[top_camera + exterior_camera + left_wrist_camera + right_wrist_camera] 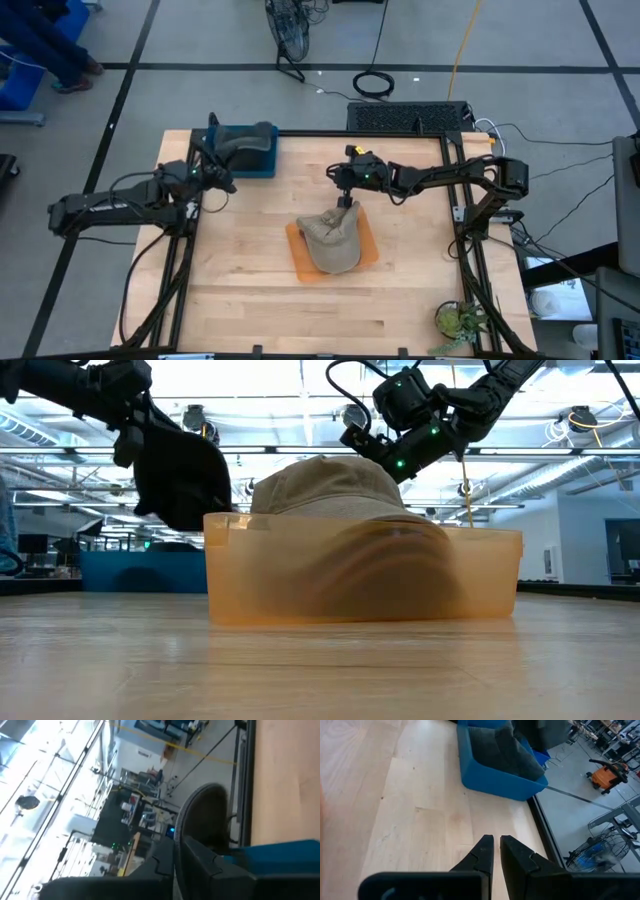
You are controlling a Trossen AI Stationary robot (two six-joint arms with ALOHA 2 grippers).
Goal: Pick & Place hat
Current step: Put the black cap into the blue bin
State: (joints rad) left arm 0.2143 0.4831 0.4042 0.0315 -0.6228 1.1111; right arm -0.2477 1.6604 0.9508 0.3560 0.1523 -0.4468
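both jaws nearly shut, the left holding the dark hat, the right nothing; tan hat (332,238) sits crumpled in orange bin (298,253).

Hidden and cut-off parts

The orange bin (360,575) veils the tan hat's (325,485) lower half in the low view; the left gripper's (177,865) fingertips vanish against the dark hat (205,817) in its grip.

No text, label, brand, number or sign can be read in any of the four views; the surface, the bins and the hats carry no legible markings.
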